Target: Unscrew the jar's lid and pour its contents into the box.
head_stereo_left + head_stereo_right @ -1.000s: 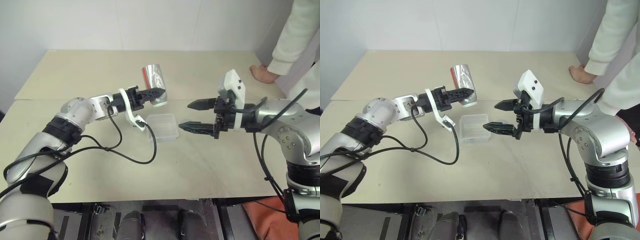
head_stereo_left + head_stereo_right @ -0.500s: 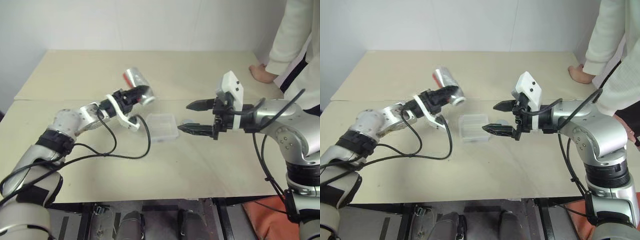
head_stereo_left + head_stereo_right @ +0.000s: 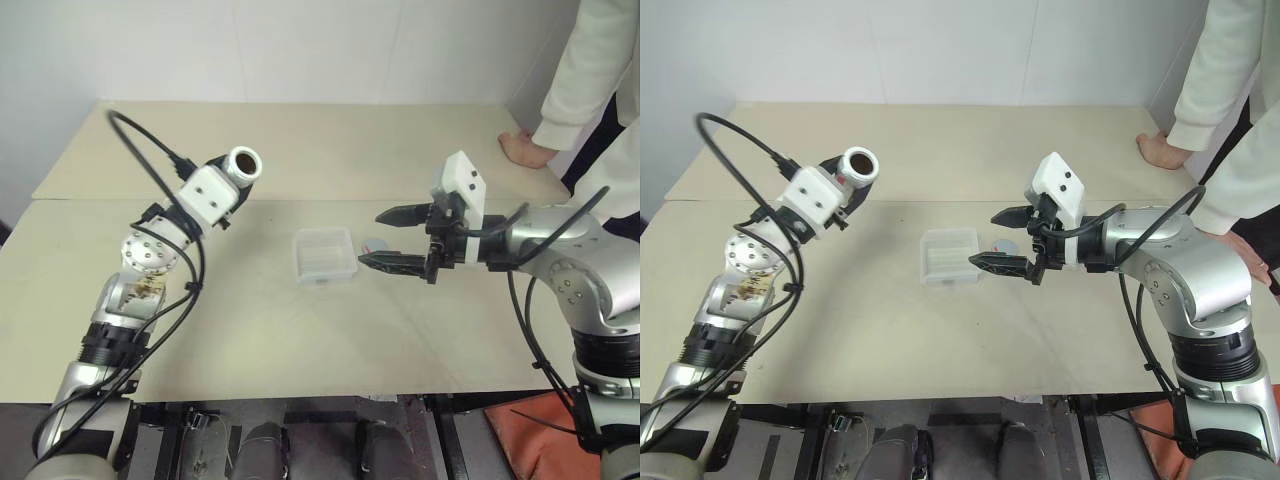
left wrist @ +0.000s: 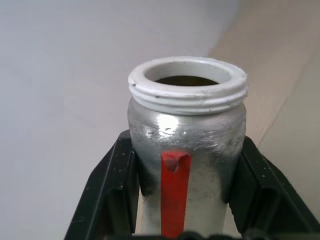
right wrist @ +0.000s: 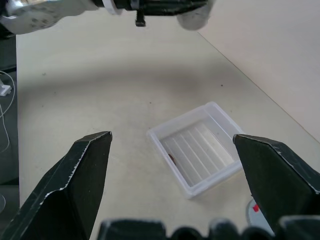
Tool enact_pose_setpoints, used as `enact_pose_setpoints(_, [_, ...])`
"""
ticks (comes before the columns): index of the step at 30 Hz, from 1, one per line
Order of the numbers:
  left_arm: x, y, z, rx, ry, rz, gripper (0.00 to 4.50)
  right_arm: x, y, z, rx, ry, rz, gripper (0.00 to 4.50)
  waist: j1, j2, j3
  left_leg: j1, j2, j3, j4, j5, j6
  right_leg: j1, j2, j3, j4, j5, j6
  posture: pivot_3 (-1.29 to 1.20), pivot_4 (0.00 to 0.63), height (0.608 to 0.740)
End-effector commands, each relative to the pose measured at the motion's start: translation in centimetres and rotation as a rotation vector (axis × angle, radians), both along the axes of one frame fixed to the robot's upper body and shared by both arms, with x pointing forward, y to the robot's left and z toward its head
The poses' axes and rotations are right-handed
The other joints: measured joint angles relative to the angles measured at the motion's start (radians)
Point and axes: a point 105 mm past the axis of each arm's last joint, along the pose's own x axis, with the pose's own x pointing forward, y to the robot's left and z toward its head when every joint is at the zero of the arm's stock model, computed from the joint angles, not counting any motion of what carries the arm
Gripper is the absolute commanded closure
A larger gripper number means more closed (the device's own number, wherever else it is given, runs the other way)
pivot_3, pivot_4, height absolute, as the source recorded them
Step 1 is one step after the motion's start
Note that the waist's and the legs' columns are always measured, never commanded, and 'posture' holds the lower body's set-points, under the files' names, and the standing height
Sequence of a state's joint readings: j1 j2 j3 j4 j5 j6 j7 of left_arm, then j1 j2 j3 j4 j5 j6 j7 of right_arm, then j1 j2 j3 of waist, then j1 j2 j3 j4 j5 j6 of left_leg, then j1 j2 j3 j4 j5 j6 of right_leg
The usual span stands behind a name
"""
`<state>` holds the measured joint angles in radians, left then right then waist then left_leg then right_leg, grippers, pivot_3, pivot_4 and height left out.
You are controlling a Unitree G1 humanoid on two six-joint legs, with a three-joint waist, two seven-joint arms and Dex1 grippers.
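Jar [image 4: 186,135]: uncapped, pinched in left gripper [image 4: 186,170], held upright away from box [image 3: 324,256], apparently after pouring. Lid [image 3: 375,244]: laid beside box. Right gripper [image 3: 385,237]: jaws spread, empty.

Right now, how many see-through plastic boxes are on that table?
1. The box sits on the table between the two arms, in front of the right pincer, beside the small grey lid. Nothing in sight could hide another.
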<state>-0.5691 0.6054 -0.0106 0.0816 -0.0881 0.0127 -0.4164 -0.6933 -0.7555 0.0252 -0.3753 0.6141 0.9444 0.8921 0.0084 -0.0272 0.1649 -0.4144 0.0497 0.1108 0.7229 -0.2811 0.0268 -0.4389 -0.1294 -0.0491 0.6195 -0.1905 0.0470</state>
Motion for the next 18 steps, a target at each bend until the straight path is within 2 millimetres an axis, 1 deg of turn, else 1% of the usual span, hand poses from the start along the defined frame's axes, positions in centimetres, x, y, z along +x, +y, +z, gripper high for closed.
enact_pose_setpoints(1, [-1.1, 0.4, 0.8, -0.218, 0.056, -0.010, 2.51, -0.5, -0.1, 1.3, 0.018, -0.064, 0.010, 0.02, 0.000, 0.000, 0.000, 0.000, 0.000, 0.000, 0.000, 0.000, 0.000, 0.000, 0.000, 0.000, 0.001, 0.000, 0.000, 0.00, 0.150, 0.740])
enact_pose_setpoints(4, [-1.3, 0.9, -0.2, -0.301, 0.097, 0.016, 2.51, -0.4, -0.2, 1.2, 0.017, -0.060, 0.006, 0.02, 0.001, 0.000, 0.000, 0.001, 0.000, 0.000, 0.003, 0.000, 0.000, 0.001, 0.000, 0.001, 0.004, 0.000, 0.000, 0.00, 0.150, 0.740])
enact_pose_setpoints(6, [-1.2, 1.5, -1.2, -0.362, 0.132, 0.036, 2.51, -0.4, -0.2, 1.1, 0.015, -0.057, 0.004, 0.02, 0.001, 0.000, 0.000, 0.002, 0.000, -0.001, 0.003, 0.000, 0.000, 0.001, 0.000, 0.001, 0.004, 0.000, 0.000, 0.00, 0.150, 0.740])
enact_pose_setpoints(10, [-1.1, 2.1, -2.9, -0.443, 0.172, 0.057, 2.51, -0.4, -0.3, 1.1, 0.012, -0.056, 0.002, 0.02, 0.002, 0.000, 0.000, 0.002, 0.000, -0.001, 0.003, 0.000, 0.001, 0.002, 0.000, 0.001, 0.003, 0.000, 0.000, 0.00, 0.150, 0.740])
enact_pose_setpoints(15, [-0.4, 2.2, -4.7, -0.503, 0.203, 0.075, 2.51, -0.4, -0.3, 1.1, 0.010, -0.057, 0.004, 0.02, 0.003, 0.000, 0.000, 0.002, 0.000, -0.001, 0.003, 0.000, 0.001, 0.002, 0.000, 0.001, 0.003, 0.000, 0.000, 0.00, 0.150, 0.740])
enact_pose_setpoints(18, [0.0, 1.9, -5.5, -0.527, 0.208, 0.070, 2.51, -0.4, -0.3, 1.1, 0.009, -0.059, 0.005, 0.02, 0.003, 0.000, 0.000, 0.002, 0.000, 0.000, 0.003, -0.001, 0.001, 0.002, 0.000, 0.001, 0.003, 0.000, 0.000, 0.00, 0.150, 0.740])
